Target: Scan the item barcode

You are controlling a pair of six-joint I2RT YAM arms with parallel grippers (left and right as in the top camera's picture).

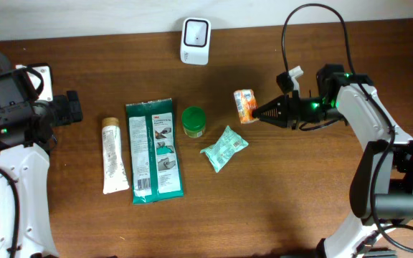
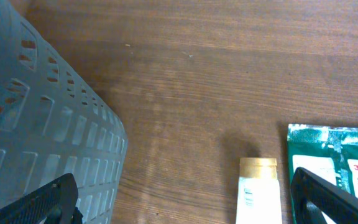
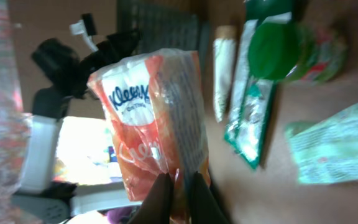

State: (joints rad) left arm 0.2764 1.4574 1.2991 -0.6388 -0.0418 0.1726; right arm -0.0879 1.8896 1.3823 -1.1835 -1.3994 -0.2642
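A: Two arms at the brown wooden counter [image 1: 278, 193]. Where was the task item?
B: The orange Kleenex tissue pack [image 1: 245, 105] was right of centre, pinched at one edge by the right jaws. It was lifted clear of the counter.
A: Left jaws?
B: Spread wide at the far left, beside a grey perforated plastic basket [image 2: 36, 124].
A: Rest?
B: A white square device with a dark face [image 1: 195, 41] sat at the back edge, well apart from the pack. A green-lidded jar [image 1: 193, 120] stood just right of a flat green 3M packet [image 1: 154, 149], with a pale green crinkled pouch [image 1: 224, 148] near it. A cream tube with a tan cap [image 1: 112, 155] lay just left of the packet.
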